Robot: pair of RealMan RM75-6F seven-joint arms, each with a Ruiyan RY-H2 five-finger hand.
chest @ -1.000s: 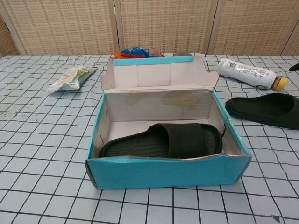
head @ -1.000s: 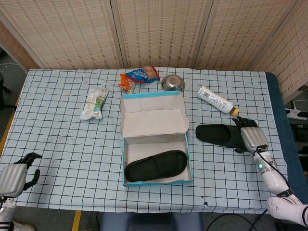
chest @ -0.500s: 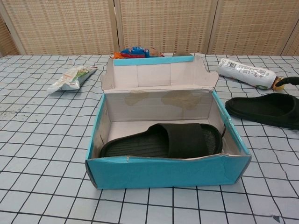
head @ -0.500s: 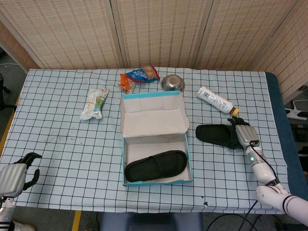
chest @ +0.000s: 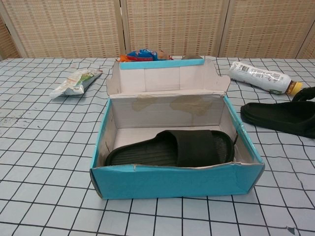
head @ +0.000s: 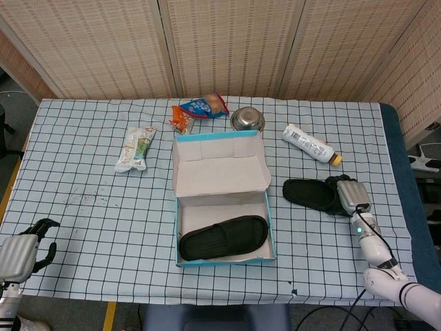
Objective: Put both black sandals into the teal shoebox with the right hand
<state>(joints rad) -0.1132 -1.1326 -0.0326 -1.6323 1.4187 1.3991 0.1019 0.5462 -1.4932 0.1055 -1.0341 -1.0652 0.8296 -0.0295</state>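
Observation:
The teal shoebox [head: 270, 234] stands open mid-table with its lid [head: 219, 165] tipped back. One black sandal [head: 224, 238] lies flat inside it, also plain in the chest view as the boxed sandal [chest: 172, 147]. A second black sandal [head: 309, 194] lies on the cloth right of the box, its heel towards the box. My right hand [head: 349, 196] sits over its toe end with fingers curled down onto it; only dark fingertips [chest: 306, 93] show at the chest view's edge by that sandal [chest: 280, 117]. My left hand [head: 24, 249] rests at the near left corner, holding nothing.
A plastic bottle [head: 310, 145] lies just behind the loose sandal. A metal bowl [head: 247, 118] and a red-blue snack bag [head: 200, 108] sit behind the box. A green packet [head: 136, 147] lies to the left. The table's right edge runs close past my right hand.
My right hand has slid left and down over the loose sandal's toe end and its fingers have curled onto it. The sandal has shifted slightly right. The left hand is still.

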